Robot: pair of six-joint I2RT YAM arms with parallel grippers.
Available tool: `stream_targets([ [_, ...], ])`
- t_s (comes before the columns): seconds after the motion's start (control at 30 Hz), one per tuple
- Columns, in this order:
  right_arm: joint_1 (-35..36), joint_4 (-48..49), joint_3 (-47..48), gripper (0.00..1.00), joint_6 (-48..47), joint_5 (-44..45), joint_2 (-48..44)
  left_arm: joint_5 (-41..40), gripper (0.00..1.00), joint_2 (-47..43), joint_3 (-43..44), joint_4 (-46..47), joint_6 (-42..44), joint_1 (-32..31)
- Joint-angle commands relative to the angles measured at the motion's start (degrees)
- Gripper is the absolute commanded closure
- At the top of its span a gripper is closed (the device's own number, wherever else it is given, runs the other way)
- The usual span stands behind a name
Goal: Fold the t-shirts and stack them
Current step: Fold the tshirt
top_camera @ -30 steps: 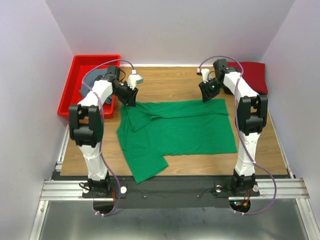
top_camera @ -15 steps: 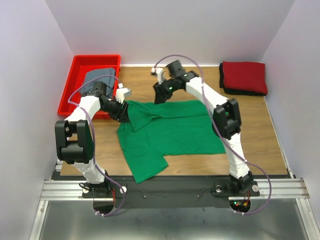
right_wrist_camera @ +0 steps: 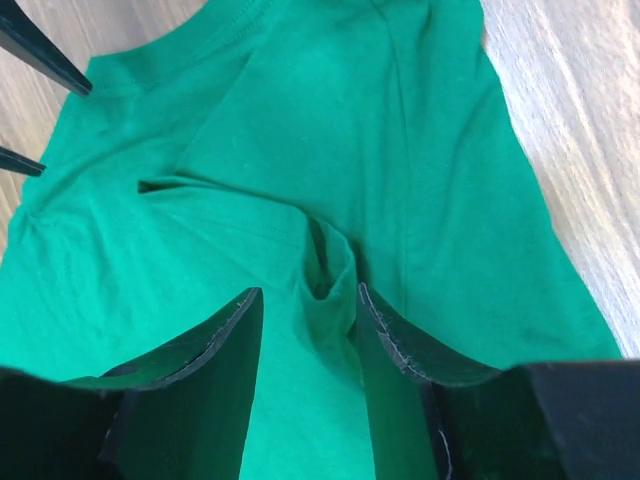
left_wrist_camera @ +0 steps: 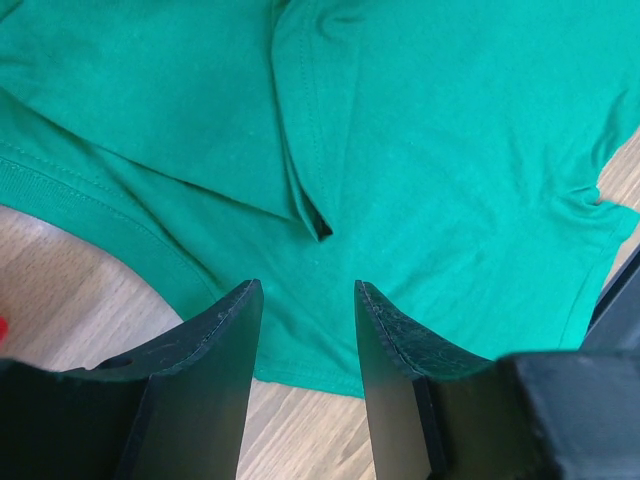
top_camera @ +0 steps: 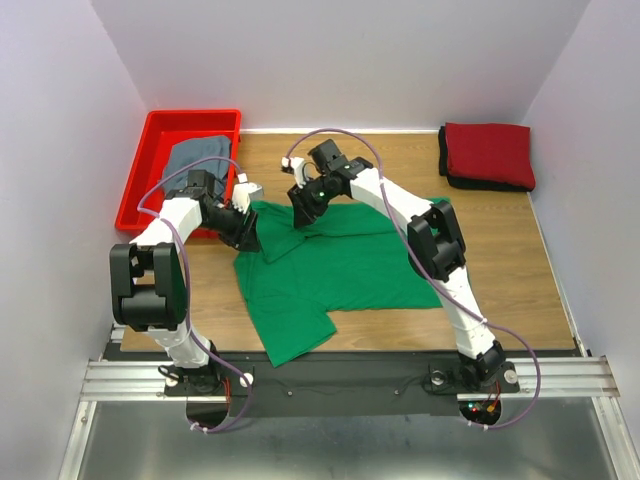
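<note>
At the far left corner of the bright green t-shirt point(top_camera: 350, 270) we found both grippers close together. The left gripper point(left_wrist_camera: 305, 300) hung low over the shirt's left edge, its jaws parted and nothing held, only cloth lying below them. The right gripper point(right_wrist_camera: 308, 300) sat just to the right of it over a folded-over flap, jaws likewise apart above a raised wrinkle. We could not tell whether its fingers touched the fabric. The shirt itself lay mostly flat on the wooden table point(top_camera: 530, 290), one sleeve pointing toward the arm bases. Left of the shirt stood a red bin point(top_camera: 140, 170) holding the grey-blue t-shirt point(top_camera: 198, 155). Well apart, beyond the shirt's far right corner, lay the folded dark red t-shirt point(top_camera: 490, 152).
</note>
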Motion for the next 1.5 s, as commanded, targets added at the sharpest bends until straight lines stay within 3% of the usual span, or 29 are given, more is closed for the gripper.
stream_targets([
  [0.0, 0.6, 2.2, -1.5, 0.53, -0.3, 0.5, -1.0, 1.1, 0.47, -1.1, 1.1, 0.2, 0.2, -0.1],
  [0.2, 0.6, 2.2, -5.4, 0.82, -1.9, 0.4, -4.2, 1.4, 0.48, 0.0, 2.5, -0.6, 1.2, -0.1],
  [0.3, 0.6, 2.2, -8.7, 0.86, -3.5, -0.9, -7.7, 1.1, 0.5, 0.3, 2.5, -0.8, 1.9, -0.1],
  [0.77, 0.7, 1.4, -23.2, 0.83, -11.8, 1.6, -13.0, 1.4, 0.56, 2.7, 2.9, -3.2, 5.8, -0.1],
  [0.83, 0.6, 1.2, -23.5, 0.79, -12.1, 1.8, -13.1, 1.4, 0.56, 2.9, 3.0, -3.3, 5.9, -0.1],
  [0.9, 0.6, 0.7, -23.1, 0.63, -12.1, 2.0, -12.9, 1.3, 0.56, 3.2, 3.4, -3.3, 5.8, -0.3],
  [1.13, 0.1, -2.4, -23.9, 0.62, -11.7, 1.4, -16.1, 1.1, 0.58, 4.2, 4.8, -3.1, 4.9, -1.7],
  [1.23, -3.1, -2.6, -23.7, 0.48, -8.7, -0.5, -18.3, 1.4, 0.58, 4.0, 6.4, -0.7, 2.2, -2.1],
  [1.3, -7.9, -2.9, -22.2, 0.44, -5.8, -1.7, -18.6, 0.7, 0.58, 4.5, 8.7, 3.0, -2.5, -2.4],
  [1.47, -18.7, -3.7, -19.9, 0.44, -3.2, 0.1, -19.7, -5.5, 0.58, 9.1, 14.5, 9.0, -8.7, -4.3],
])
